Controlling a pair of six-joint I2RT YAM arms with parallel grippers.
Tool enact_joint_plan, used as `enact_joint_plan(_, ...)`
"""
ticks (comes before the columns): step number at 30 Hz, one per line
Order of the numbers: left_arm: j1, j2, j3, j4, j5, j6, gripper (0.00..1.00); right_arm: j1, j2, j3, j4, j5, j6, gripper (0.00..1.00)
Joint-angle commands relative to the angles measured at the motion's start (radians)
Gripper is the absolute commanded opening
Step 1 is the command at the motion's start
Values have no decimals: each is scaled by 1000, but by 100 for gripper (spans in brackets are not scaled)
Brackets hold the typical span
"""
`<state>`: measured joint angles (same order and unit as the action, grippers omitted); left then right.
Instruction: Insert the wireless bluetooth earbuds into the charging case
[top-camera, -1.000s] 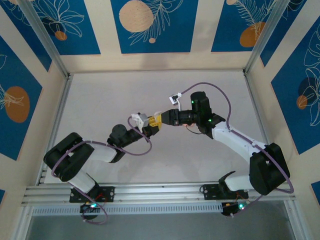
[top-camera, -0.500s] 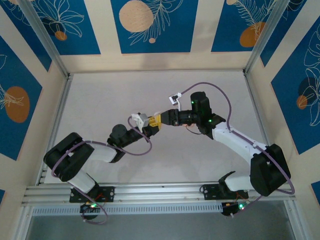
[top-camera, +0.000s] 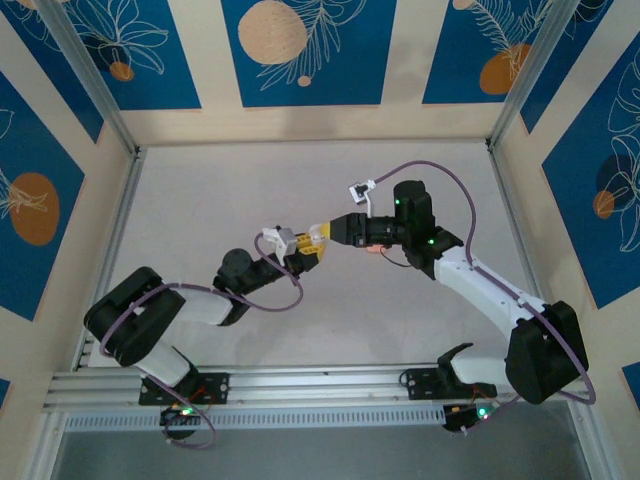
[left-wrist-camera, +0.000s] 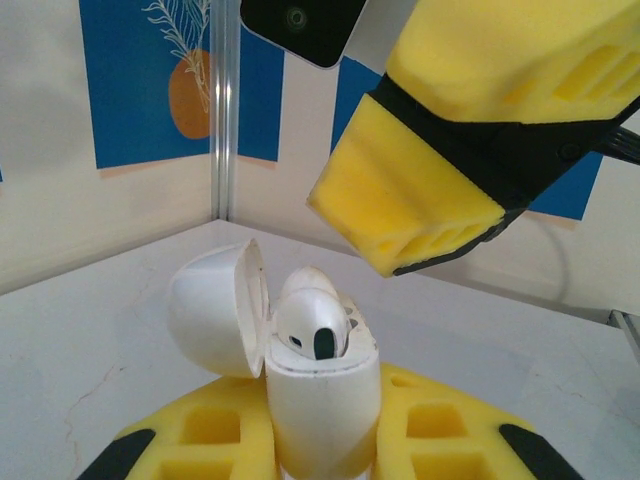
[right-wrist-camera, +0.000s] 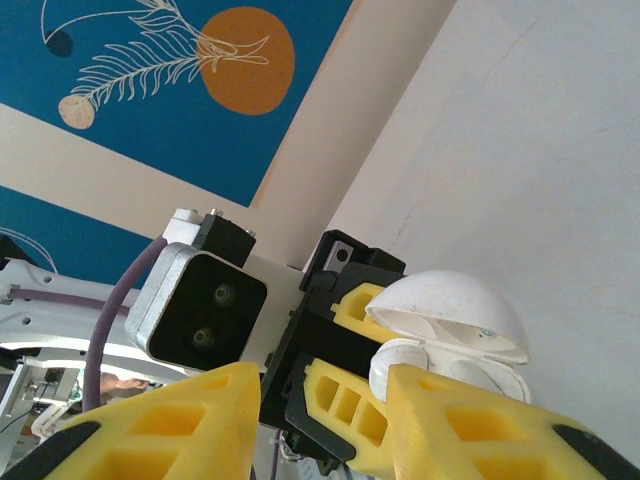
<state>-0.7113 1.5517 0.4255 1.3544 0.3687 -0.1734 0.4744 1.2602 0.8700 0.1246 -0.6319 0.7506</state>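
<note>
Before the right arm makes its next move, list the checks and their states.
1. Grip: left pincer shut on the small glossy white charging case: ok.
2. Access: the domed lid swung open: ok.
3. Load: a white earbud with dark tip standing in the case: ok.
4. Seating: that earbud pressed fully home: cannot tell.
5. Clearance: right pincer open, empty, off the case: ok.

Bright, even diffuse light; faint soft shadows on table (top-camera: 220, 200); wrist views show mild wide-angle bend, backgrounds slightly soft
</note>
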Motion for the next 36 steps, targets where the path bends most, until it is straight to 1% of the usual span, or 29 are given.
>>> enact_joint_plan(1, -8, -29, 10, 52, 43, 14, 19, -10, -35, 9, -37, 0, -47, 39)
enact_joint_plan(4, -8, -40, 7, 52, 57, 12, 19, -48, -57, 15, -62, -11, -79, 42)
enact_joint_plan(8, -8, -49, 14, 52, 103, 1, 19, -101, -80, 33, -142, -32, -158, 48)
enact_joint_plan(13, -8, -57, 43, 52, 178, -40, 19, -169, -82, 40, -169, -113, -199, 53)
enact_joint_plan(15, -8, -59, 50, 52, 201, -53, 19, -182, -78, 49, -173, -148, -205, 56)
enact_joint_plan(19, -8, -60, 61, 52, 224, -64, 19, -183, -66, 82, -206, -188, -239, 62)
enact_joint_plan(23, -8, -55, 69, 52, 238, -71, 19, -177, -37, 108, -231, -229, -259, 65)
enact_joint_plan(28, -8, -58, 70, 52, 242, -74, 19, -146, 10, 136, -239, -259, -269, 66)
enact_joint_plan(31, -7, -58, 74, 52, 245, -74, 19, -127, 37, 153, -255, -256, -282, 65)
enact_joint_plan(36, -8, -52, 84, 52, 250, -75, 19, -98, 79, 173, -239, -280, -278, 65)
